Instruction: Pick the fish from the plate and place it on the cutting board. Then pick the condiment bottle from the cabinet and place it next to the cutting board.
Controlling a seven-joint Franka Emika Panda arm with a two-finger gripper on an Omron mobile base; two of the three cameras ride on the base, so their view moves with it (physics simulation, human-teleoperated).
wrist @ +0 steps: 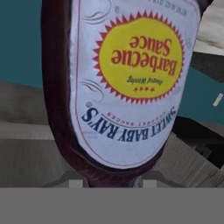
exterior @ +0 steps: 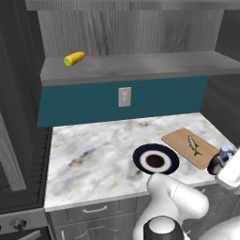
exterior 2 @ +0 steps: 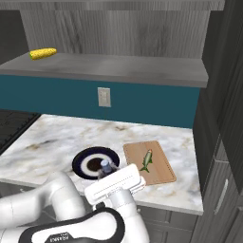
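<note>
While gripping condiment bottle (wrist: 118,87), claw (wrist: 111,181) raised, short of cutting board (exterior: 187,146)

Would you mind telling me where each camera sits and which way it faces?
Left base view: behind the arm to its left, looking forward and down at the counter, plate and cutting board; white arm at lower right.
Right base view: behind to its right, same counter; arm at lower left, hand by the plate.
Hand view: on the hand, looking along the gripper at the upside-down label of the bottle.
Both base views share the fish on the board and the corn on the shelf.
</note>
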